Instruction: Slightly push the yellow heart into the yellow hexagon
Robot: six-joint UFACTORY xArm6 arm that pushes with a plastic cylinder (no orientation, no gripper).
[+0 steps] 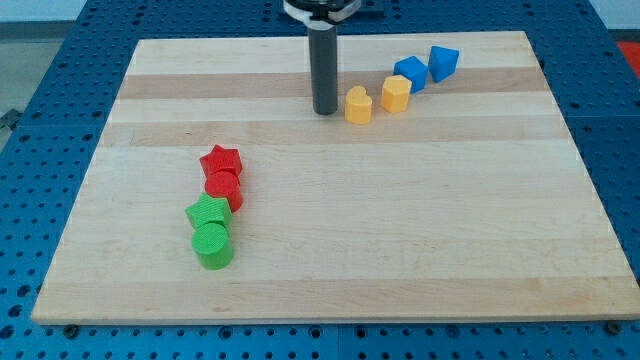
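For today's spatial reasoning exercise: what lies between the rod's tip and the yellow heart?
Nothing: in the camera view, only a thin strip of bare board separates my tip from the yellow heart.

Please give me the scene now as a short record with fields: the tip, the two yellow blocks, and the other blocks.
tip: my tip, just to the view's left of the yellow heart
target: yellow hexagon, right of the heart, small gap
blue blocks: two, further up-right
red blocks: star, cylinder
green blocks: star, cylinder

Bright even overhead light, soft short shadows, sharp focus, no glare
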